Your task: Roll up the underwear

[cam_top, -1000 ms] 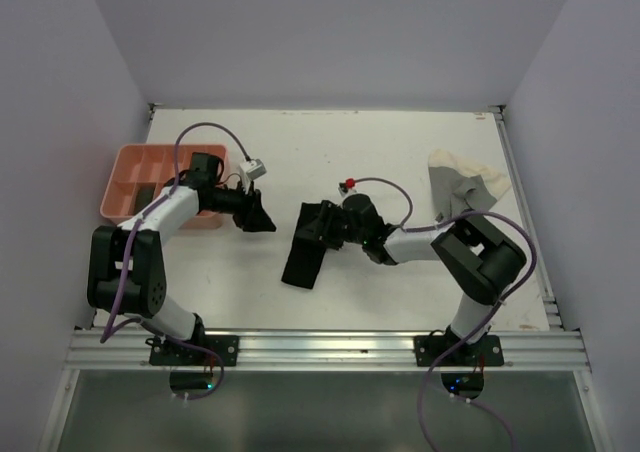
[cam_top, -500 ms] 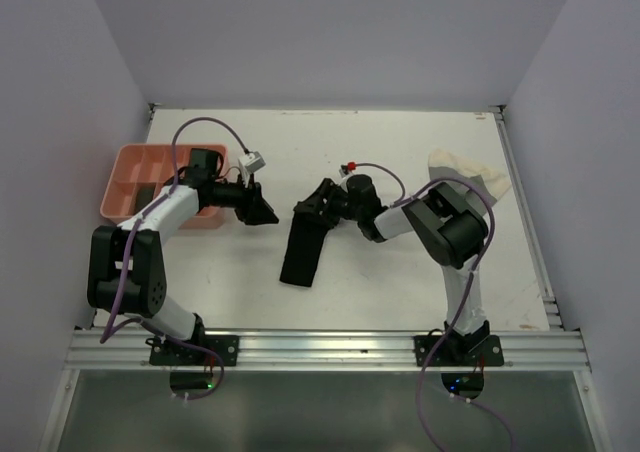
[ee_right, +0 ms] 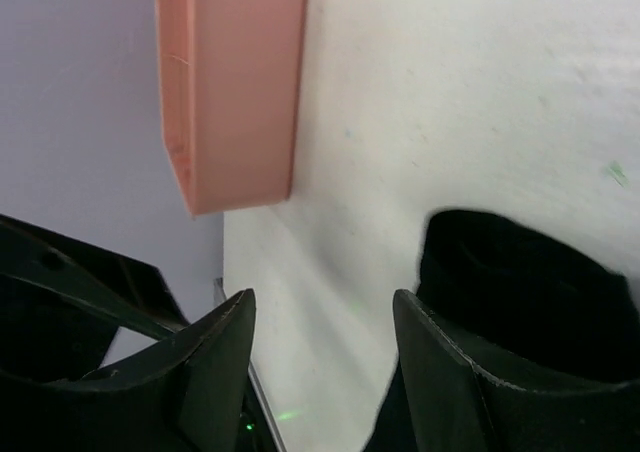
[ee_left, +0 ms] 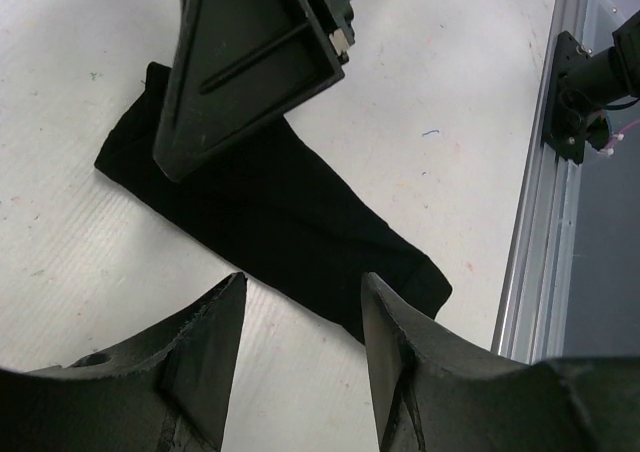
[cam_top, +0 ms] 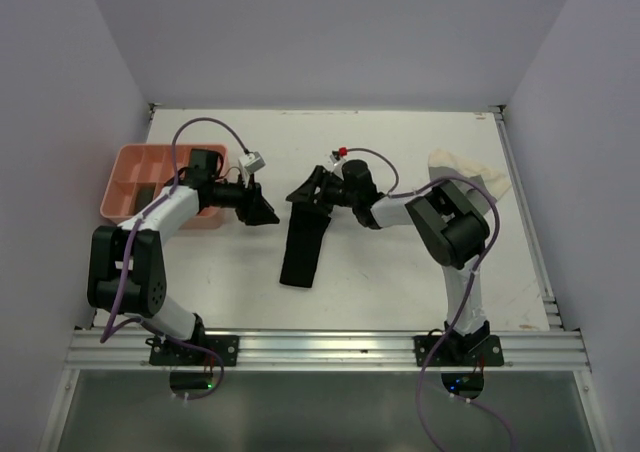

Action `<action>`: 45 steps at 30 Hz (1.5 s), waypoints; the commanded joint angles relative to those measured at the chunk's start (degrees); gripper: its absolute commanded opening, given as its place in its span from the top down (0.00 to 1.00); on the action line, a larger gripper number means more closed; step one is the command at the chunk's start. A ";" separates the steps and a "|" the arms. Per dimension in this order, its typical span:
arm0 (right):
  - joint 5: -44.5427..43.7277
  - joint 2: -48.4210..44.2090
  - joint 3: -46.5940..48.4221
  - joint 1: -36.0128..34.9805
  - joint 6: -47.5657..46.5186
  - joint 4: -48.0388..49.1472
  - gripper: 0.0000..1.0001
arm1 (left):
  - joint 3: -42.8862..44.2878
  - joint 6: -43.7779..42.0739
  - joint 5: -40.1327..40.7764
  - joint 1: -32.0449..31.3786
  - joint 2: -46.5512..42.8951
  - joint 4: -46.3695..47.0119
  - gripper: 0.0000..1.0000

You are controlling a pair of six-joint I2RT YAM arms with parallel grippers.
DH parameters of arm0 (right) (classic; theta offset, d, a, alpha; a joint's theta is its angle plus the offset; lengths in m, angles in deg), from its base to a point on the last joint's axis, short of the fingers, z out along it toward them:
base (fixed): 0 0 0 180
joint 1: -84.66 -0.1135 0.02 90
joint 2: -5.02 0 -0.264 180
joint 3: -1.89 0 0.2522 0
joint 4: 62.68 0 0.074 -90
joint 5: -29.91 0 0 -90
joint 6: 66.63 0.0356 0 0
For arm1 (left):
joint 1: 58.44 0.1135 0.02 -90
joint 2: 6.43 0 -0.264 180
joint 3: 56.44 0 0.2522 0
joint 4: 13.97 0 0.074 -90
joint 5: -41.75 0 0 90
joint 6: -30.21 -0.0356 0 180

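one black underwear (cam_top: pixel 302 247), lengthwise near-to-far

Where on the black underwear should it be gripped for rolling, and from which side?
The far short end of the black underwear, pinched from above: it lies flat as a long narrow strip, so a roll probably starts at an end.

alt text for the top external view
Black underwear folded into a long strip lies on a white table, the right tool at its far end, the left tool just left of it. A pink tray sits left, cream garments far right.
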 commanded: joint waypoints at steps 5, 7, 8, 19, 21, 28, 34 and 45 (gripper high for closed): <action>3.01 4.47 7.36 1.57 -1.75 -0.92 0.39 | -1.26 2.74 -2.40 0.18 -0.84 6.93 0.45; 3.89 6.50 7.80 1.57 -1.57 -0.13 0.40 | -1.34 2.74 -2.31 0.18 -0.22 7.11 0.45; 3.98 7.29 7.89 1.57 -1.40 0.05 0.40 | -1.60 2.83 -2.31 0.18 -0.05 7.20 0.45; 4.69 -4.95 7.63 1.57 -6.30 -9.66 0.42 | -5.03 4.23 -2.31 -0.52 -4.52 8.51 0.45; 3.90 -9.46 6.67 1.57 -8.42 -12.86 0.41 | -5.30 5.37 -2.22 -0.44 -6.36 8.96 0.45; 1.79 -21.61 -4.21 -4.39 -8.43 -19.37 0.41 | -1.96 4.59 -1.61 0.71 -9.45 5.97 0.30; 0.64 -18.11 -14.23 -10.38 -0.02 -3.76 0.43 | -3.27 3.71 -0.20 0.97 -12.61 6.23 0.30; -0.85 -1.15 -23.30 -13.81 8.71 15.60 0.45 | -5.12 -0.32 2.35 0.88 -14.19 4.66 0.30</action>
